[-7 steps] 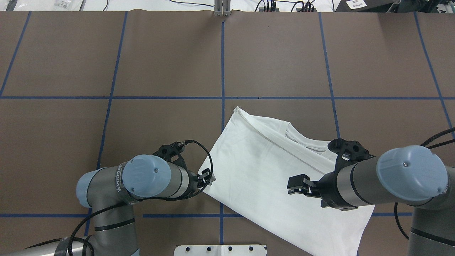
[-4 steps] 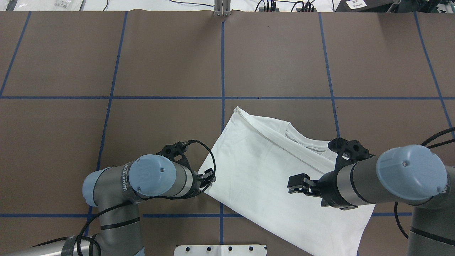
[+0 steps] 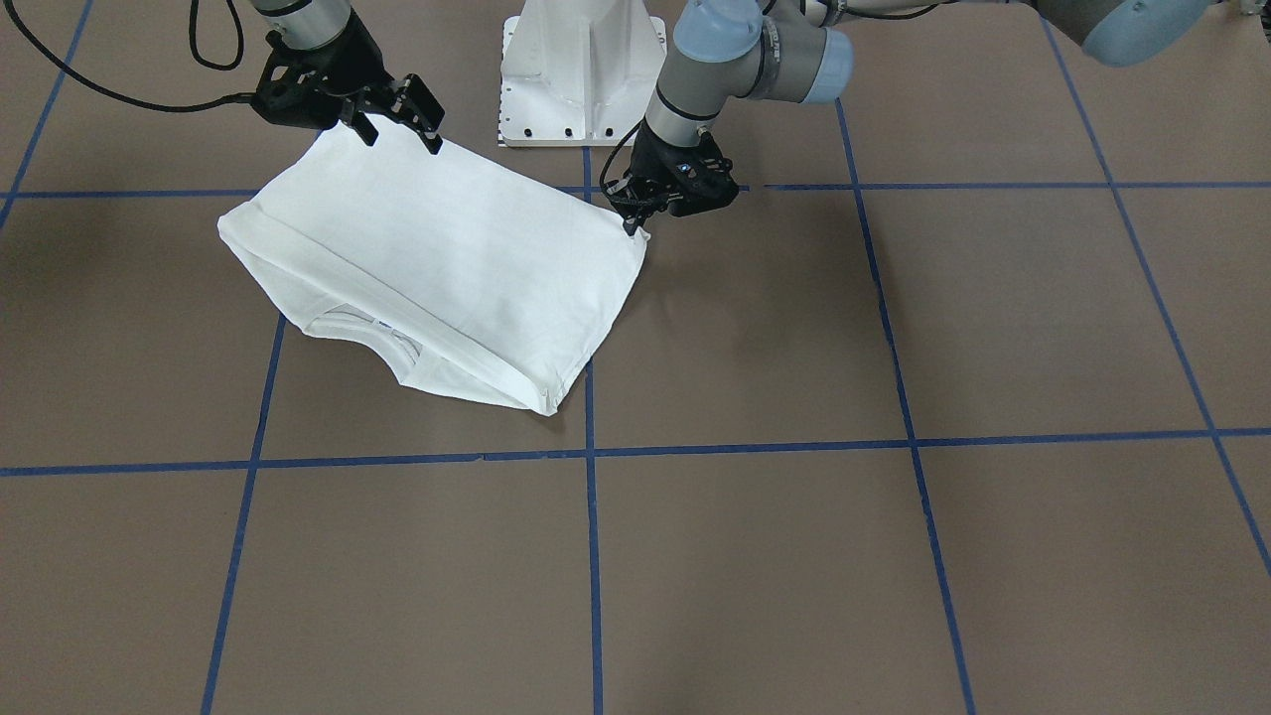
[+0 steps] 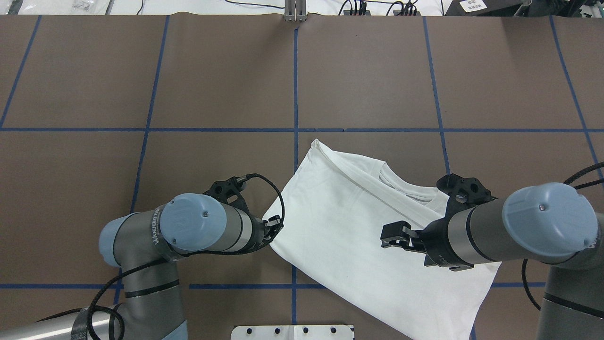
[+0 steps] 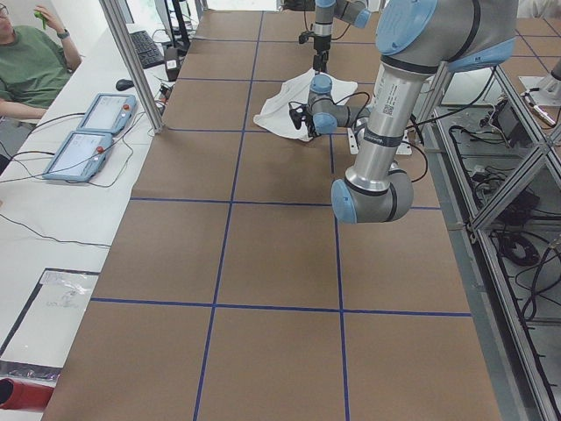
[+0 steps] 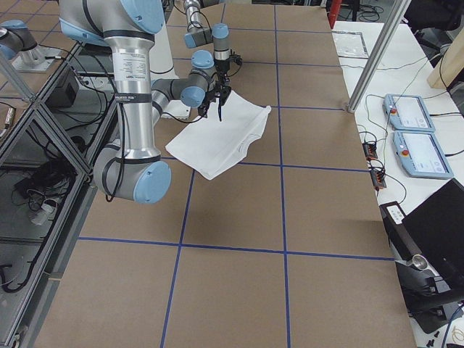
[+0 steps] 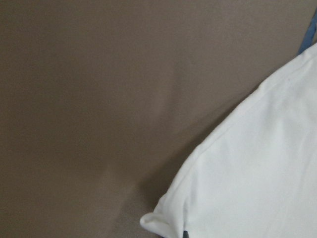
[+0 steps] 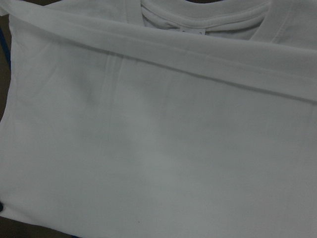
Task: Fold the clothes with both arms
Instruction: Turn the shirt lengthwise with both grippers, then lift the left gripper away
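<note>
Limp and light, the T-shirt (image 4: 339, 222) lies lower right of centre in the overhead view, best pinched at corners; the left gripper (image 3: 633, 220) seems closed on one, the right gripper (image 3: 402, 139) gapes empty above.

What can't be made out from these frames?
- Whether the left gripper holds the shirt corner: in the overhead view its own wrist covers the fingers, and the left wrist view cuts them off at the bottom edge.
- Underside of the shirt: it lies against the table in every view.
- Writing on the neck label: right wrist view, too small and blurred.
- Near corner of the shirt: overhead view, cut off by the bottom edge.
</note>
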`<state>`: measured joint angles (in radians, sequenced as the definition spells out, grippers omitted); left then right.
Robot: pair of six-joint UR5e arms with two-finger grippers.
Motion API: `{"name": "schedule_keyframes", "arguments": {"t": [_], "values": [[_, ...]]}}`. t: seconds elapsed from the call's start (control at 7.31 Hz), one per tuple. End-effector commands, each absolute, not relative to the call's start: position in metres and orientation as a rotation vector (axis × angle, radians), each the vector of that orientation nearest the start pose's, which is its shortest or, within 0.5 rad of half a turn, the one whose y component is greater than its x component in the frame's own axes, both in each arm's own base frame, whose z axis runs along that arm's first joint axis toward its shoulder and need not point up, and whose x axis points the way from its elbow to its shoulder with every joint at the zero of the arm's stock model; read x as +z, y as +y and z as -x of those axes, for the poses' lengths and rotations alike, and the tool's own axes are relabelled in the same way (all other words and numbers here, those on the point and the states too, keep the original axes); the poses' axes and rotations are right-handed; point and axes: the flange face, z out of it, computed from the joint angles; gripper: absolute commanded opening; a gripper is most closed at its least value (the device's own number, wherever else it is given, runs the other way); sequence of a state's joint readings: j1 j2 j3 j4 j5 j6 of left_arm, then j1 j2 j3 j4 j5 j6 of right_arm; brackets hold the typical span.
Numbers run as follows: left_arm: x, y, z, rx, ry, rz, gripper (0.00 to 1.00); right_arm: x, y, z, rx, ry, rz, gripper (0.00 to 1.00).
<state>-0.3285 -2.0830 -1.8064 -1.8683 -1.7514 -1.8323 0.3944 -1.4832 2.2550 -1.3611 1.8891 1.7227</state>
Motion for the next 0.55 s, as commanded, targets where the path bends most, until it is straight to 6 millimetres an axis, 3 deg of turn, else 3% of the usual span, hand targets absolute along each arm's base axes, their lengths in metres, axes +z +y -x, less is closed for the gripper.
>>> {"name": "schedule_keyframes", "arguments": {"t": [0.0,0.14,0.41], "values": [[0.223,-0.345,-0.526,-0.489,1.017,0.106,0.0,0.283,-0.277,0.382,0.36,-1.004,0.157,1.0],[0.23,-0.367,-0.511,-0.49,0.993,0.079,0.0,0.276,-0.283,0.384,0.366,-1.018,0.149,1.0],[0.248,-0.436,-0.478,-0.474,0.954,-0.041,0.0,0.271,-0.29,0.384,0.378,-1.03,0.14,1.0]]}}
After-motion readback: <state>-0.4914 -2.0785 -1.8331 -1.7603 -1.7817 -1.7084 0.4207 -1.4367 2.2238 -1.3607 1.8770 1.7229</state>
